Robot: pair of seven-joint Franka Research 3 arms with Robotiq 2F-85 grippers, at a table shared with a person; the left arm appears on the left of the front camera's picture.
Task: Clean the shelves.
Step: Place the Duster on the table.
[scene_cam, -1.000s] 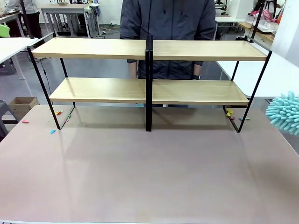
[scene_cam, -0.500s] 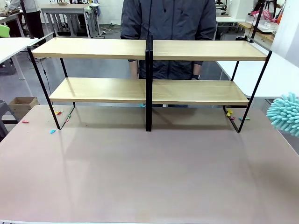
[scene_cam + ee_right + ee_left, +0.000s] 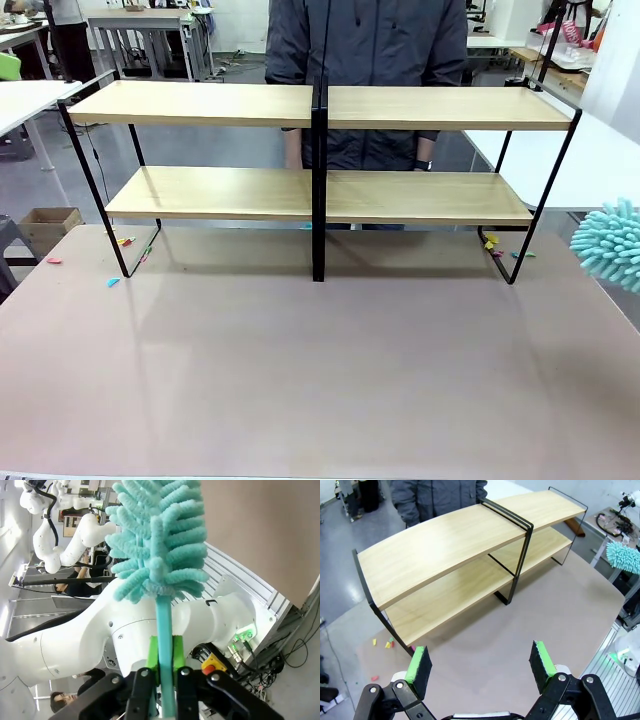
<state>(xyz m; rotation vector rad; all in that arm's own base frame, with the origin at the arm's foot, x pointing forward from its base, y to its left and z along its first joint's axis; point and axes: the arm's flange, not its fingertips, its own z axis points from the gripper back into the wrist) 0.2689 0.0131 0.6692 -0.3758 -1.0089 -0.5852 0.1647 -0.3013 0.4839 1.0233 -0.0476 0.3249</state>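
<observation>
Shelves (image 3: 210, 192) of pale wood; left pincer (image 3: 479, 664) wide, right pincer (image 3: 164, 662) clamps fluffy teal duster (image 3: 155, 545).

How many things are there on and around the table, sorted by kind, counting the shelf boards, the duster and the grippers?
Wooden shelf boards on the shelves: 4
Teal duster, held by its handle in the right gripper beyond the table's right edge: 1
Grippers, the other being the open left gripper: 2
Total: 7
</observation>
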